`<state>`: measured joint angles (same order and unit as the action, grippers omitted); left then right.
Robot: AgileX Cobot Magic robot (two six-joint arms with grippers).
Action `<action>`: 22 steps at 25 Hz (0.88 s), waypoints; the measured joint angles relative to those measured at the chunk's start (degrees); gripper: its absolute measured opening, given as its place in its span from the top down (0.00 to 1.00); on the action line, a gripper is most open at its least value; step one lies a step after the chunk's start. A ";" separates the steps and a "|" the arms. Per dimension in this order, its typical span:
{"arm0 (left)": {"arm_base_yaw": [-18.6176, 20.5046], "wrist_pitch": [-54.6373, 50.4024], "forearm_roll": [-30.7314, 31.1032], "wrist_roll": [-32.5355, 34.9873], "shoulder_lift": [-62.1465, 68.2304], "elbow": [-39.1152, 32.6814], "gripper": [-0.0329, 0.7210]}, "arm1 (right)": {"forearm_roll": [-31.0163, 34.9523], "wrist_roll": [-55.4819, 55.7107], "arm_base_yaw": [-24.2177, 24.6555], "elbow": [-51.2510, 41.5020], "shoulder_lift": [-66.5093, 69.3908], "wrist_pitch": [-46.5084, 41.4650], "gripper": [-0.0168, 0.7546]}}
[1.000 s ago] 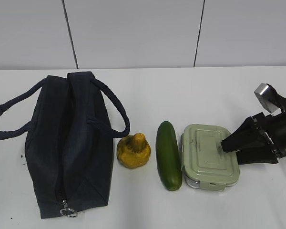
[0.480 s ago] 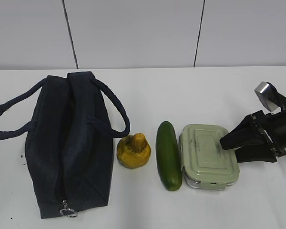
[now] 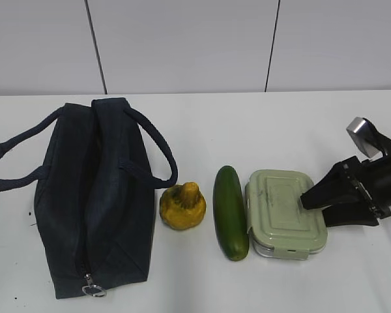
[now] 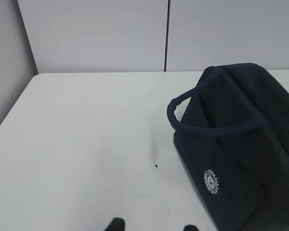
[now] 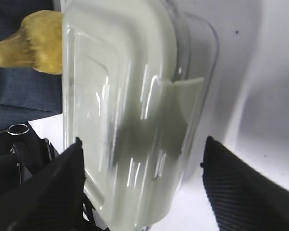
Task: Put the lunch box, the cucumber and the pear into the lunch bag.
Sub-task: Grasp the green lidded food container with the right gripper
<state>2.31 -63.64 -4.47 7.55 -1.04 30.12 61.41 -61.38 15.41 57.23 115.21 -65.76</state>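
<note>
The navy lunch bag (image 3: 94, 195) lies on the left with its zipper open and its ring pull (image 3: 91, 287) at the near end. The yellow pear (image 3: 182, 207), the dark green cucumber (image 3: 230, 213) and the sage-lidded lunch box (image 3: 285, 212) lie in a row to its right. My right gripper (image 3: 309, 207) is open at the box's right end. In the right wrist view its fingers straddle that end of the lunch box (image 5: 135, 96), gripper (image 5: 142, 149). My left gripper (image 4: 153, 225) is open, over bare table left of the bag (image 4: 241, 144).
The white table (image 3: 247, 124) runs back to a grey panelled wall. The bag's two looped handles (image 3: 153, 147) stick out to each side. In the right wrist view the pear (image 5: 33, 41) and the bag (image 5: 19, 96) show beyond the box.
My right gripper has edged slightly lower and closer onto the lunch box's right end, and the box has shifted a touch to the left. Nothing else moved.
</note>
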 joint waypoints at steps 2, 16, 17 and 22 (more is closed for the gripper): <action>0.00 0.00 0.00 0.00 0.00 0.00 0.64 | -0.34 -0.03 0.00 0.00 0.00 0.42 0.22; 0.00 0.00 0.00 0.00 0.00 0.00 0.64 | -0.59 -0.19 -3.59 0.00 1.03 1.26 0.26; 0.00 0.00 0.00 0.00 0.00 0.00 0.64 | -0.69 -0.19 -3.59 0.00 1.03 1.35 0.29; 0.00 0.00 0.00 0.00 0.00 0.00 0.64 | -0.28 -0.19 -3.59 0.00 1.12 1.40 0.42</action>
<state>2.31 -63.64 -4.47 7.55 -1.04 30.12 61.14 -61.56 11.82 57.23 116.33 -64.37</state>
